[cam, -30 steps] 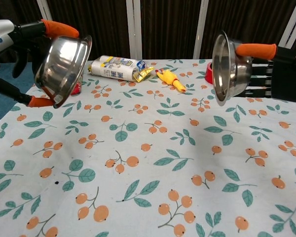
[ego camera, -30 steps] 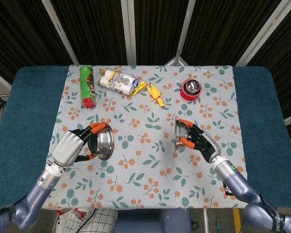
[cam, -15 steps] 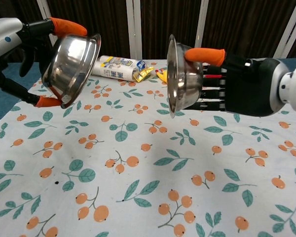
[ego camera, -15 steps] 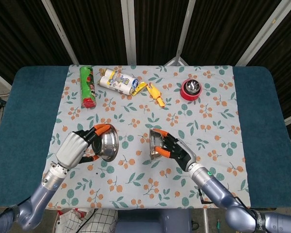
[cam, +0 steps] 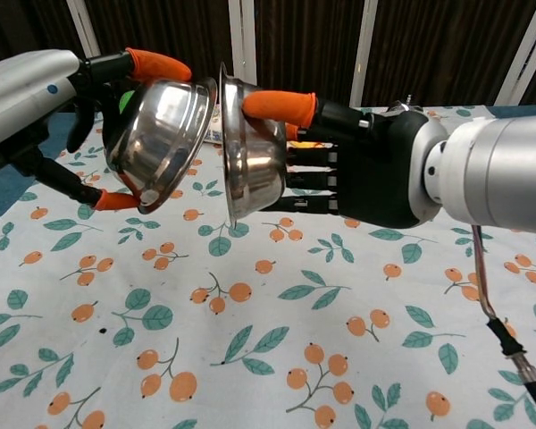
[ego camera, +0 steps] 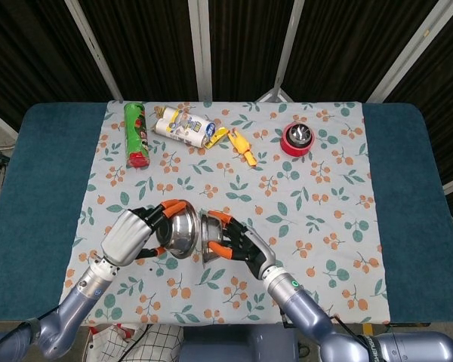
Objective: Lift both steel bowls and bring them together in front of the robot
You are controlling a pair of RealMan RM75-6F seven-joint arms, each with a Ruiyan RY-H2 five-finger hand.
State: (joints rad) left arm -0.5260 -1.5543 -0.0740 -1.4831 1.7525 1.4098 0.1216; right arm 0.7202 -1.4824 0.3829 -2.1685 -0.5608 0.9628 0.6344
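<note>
on the bench (ego camera: 49, 181), teal top under a leaf-and-orange print cloth (ego camera: 302, 196), dark slatted wall behind. near front edge, left hand (ego camera: 132, 235) clamps left steel bowl (ego camera: 181, 230) by its rim, right hand (ego camera: 241, 245) clamps right steel bowl (ego camera: 209, 240); both raised, tilted, rims just beside each other. far side: green can (ego camera: 137, 134), white pouch (ego camera: 185, 126), yellow toy (ego camera: 241, 145), red tin (ego camera: 297, 139). labels unreadable.

obstacles far edge of floral cloth (ego camera: 340, 226): green can (ego camera: 137, 134), white bottle (ego camera: 185, 126), yellow toy (ego camera: 242, 145), red tin (ego camera: 297, 139) | room: cloth's right half open
</note>
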